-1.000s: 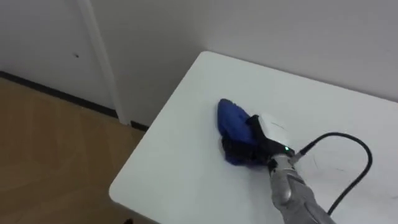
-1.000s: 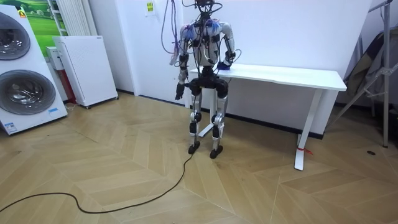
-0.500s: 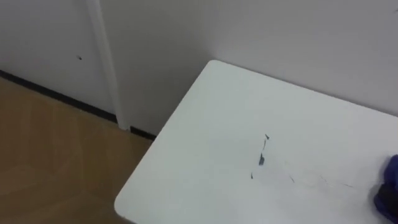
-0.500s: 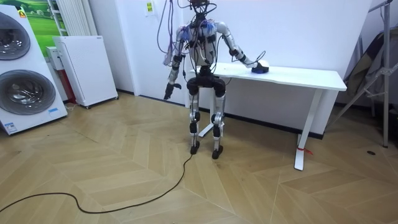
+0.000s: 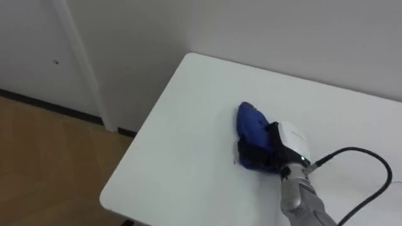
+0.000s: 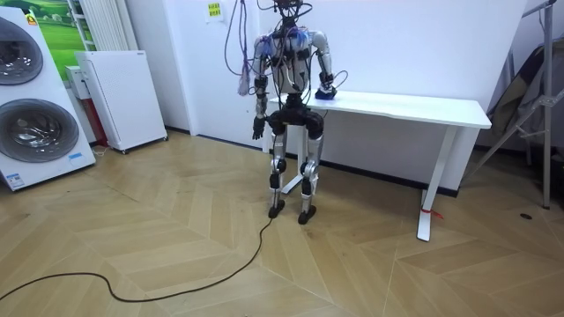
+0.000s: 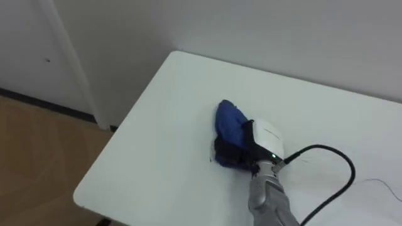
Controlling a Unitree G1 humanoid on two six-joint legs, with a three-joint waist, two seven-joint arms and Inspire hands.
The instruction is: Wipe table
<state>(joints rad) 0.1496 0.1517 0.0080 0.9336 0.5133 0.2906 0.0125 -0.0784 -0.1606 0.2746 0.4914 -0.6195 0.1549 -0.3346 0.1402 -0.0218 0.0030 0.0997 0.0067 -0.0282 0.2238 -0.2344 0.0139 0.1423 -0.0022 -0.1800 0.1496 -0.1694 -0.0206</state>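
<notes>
Risk of blue cloth (image 5: 251, 125), clutched in curled right hand (image 5: 286, 141) at left end of table (image 5: 176, 125), bunching or skidding over edge through uneven pressure or overlong stroke; left hand (image 6: 256, 132) hanging idle.

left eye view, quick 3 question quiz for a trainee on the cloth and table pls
1. True or false: the blue cloth lies on the floor.
2. Which of the robot's hands is on the cloth?
3. By the robot's own sides, the cloth sits near the white table's: A left end, B middle, C right end.
Key: 1 false, it lies on the table; 2 the right hand; 3 A.
</notes>
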